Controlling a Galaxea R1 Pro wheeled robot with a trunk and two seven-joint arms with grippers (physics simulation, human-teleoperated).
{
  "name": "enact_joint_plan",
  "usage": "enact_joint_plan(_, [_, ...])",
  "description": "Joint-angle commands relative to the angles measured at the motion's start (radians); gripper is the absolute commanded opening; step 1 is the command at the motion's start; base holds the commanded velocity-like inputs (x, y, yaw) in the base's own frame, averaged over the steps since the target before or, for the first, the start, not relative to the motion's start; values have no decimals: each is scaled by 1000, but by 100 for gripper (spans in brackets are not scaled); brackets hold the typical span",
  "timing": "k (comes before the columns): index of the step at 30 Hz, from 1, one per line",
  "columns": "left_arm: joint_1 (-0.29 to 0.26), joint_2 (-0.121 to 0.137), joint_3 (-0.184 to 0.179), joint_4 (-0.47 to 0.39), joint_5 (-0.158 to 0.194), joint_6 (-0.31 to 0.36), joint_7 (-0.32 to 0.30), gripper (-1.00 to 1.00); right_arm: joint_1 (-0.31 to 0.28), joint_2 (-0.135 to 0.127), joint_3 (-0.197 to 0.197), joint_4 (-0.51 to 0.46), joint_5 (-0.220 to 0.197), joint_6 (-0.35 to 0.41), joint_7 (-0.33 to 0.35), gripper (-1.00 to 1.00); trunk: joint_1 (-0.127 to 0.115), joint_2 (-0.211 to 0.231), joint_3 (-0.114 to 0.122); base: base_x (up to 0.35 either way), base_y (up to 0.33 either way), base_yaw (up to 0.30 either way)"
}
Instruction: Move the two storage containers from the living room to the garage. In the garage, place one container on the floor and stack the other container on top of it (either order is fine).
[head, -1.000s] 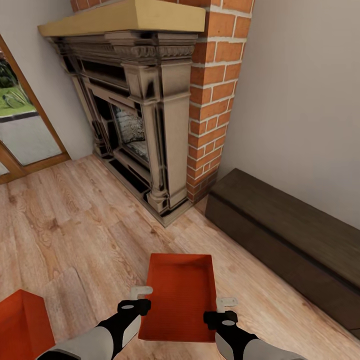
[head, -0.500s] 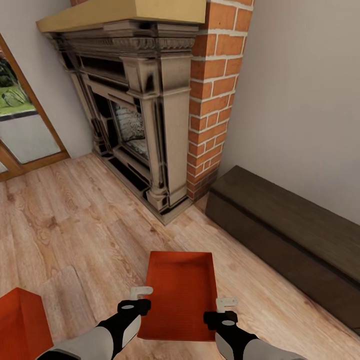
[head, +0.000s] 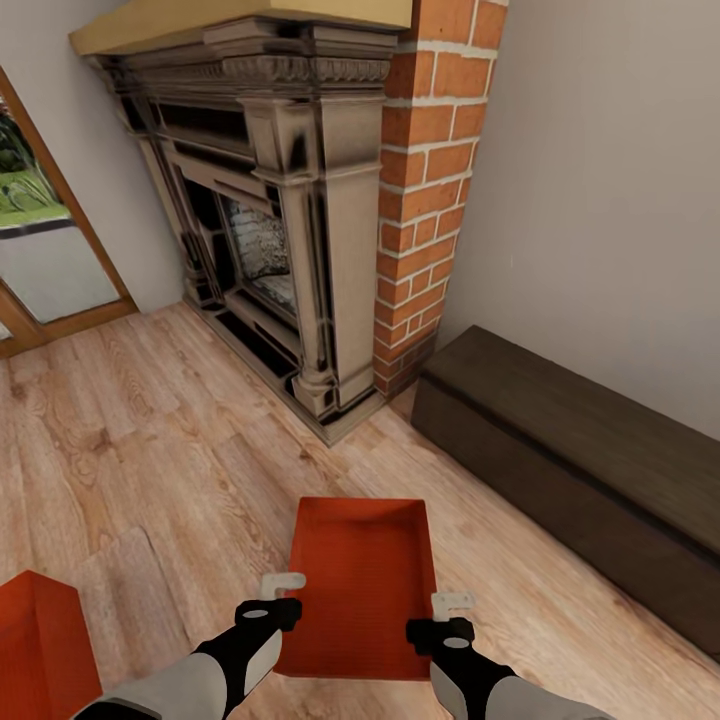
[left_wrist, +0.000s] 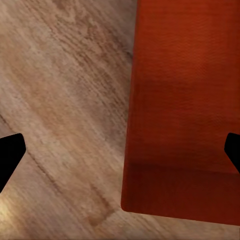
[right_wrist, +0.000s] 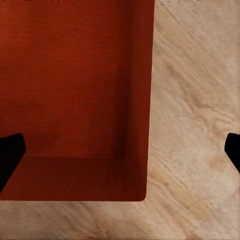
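One orange-red storage container (head: 362, 585) lies open-side up on the living room's wood-plank floor, just in front of me. My left gripper (head: 283, 582) hovers at its near left wall and my right gripper (head: 453, 603) at its near right wall. In the left wrist view the container (left_wrist: 185, 110) sits under the open left gripper (left_wrist: 122, 152), whose dark fingertips (left_wrist: 10, 155) stand wide apart. In the right wrist view the container (right_wrist: 70, 90) lies under the open right gripper (right_wrist: 121, 152). The second container (head: 35, 645) stands on the floor at the lower left, partly cut off.
A dark carved fireplace (head: 290, 230) with a brick column (head: 430, 190) stands ahead. A low dark wooden bench (head: 570, 470) runs along the right wall. A wood-framed glass door (head: 45, 260) is at the far left. Open plank floor (head: 150, 470) lies between.
The whole picture has shifted slightly, so the camera has moved. Both grippers stay open at the same spots over the near container.
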Motion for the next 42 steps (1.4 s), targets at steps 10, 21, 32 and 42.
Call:
enact_joint_plan(10, [0,2,-10,-2,10,2,2,100,-1,0,8,-33,-3,-24,-5,100,38,-71,-32,0,0,0])
enact_joint_plan(21, [0,2,-10,-2,11,2,2,100,-1,0,9,-34,-1,-50,-5,100,80,-148,-67,0,0,0])
enact_joint_plan(32, [0,2,-10,-8,13,-8,7,100,0,-3,9,-34,-3,-86,-6,100,107,-197,-88,0,0,0])
enact_joint_plan(42, [0,2,-10,-3,13,-8,4,100,-1,-21,7,-34,-7,-85,-7,100,107,-197,-88,0,0,0])
